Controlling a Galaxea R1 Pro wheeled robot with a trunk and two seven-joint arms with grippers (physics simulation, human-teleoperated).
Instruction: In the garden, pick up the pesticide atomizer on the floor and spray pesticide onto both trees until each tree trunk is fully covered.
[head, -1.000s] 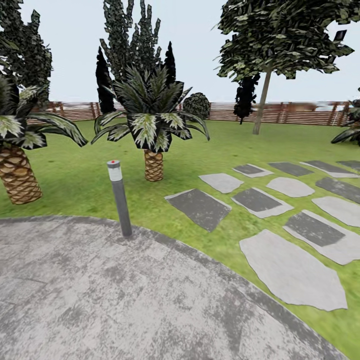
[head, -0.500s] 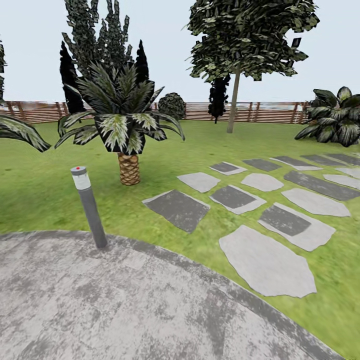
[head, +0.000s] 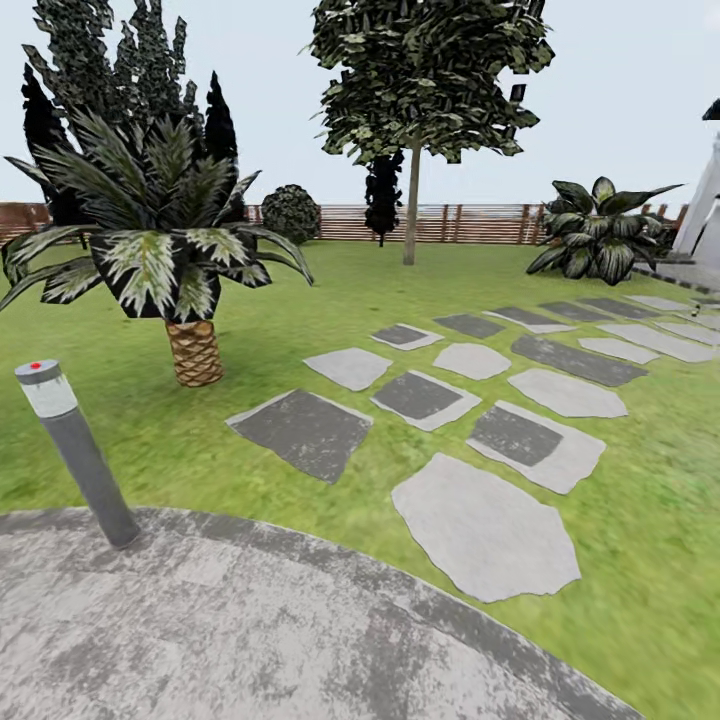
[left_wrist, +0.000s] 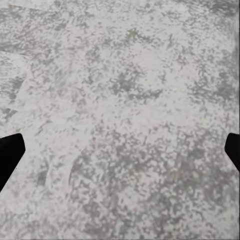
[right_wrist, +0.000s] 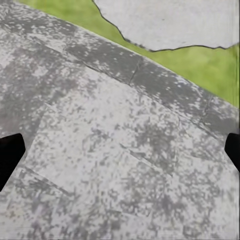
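The pesticide atomizer is out of view. The garden lawn (head: 300, 300) spreads ahead to a brown slat fence (head: 470, 224). Far back near the fence stands a leafy tree (head: 411, 215) with a slim pale trunk; I cannot tell whether it is one of the task's trees. In the left wrist view my left gripper (left_wrist: 120, 155) is open over mottled grey paving, its dark fingertips (left_wrist: 10, 155) at the picture's edges. My right gripper (right_wrist: 120, 155) is open too, above the paving's curved edge beside grass and a stone slab (right_wrist: 165, 20).
I stand on a round grey paved area (head: 250, 640). A grey bollard light (head: 75, 455) leans at its rim. A short palm (head: 190, 350) grows on the left, stepping stones (head: 485, 525) run off to the right, and a broad-leaved bush (head: 600, 230) sits beside a white structure (head: 705, 210).
The head view has swung to the right, so palm, bollard and stones sit further left in the picture. The white structure has come into view.
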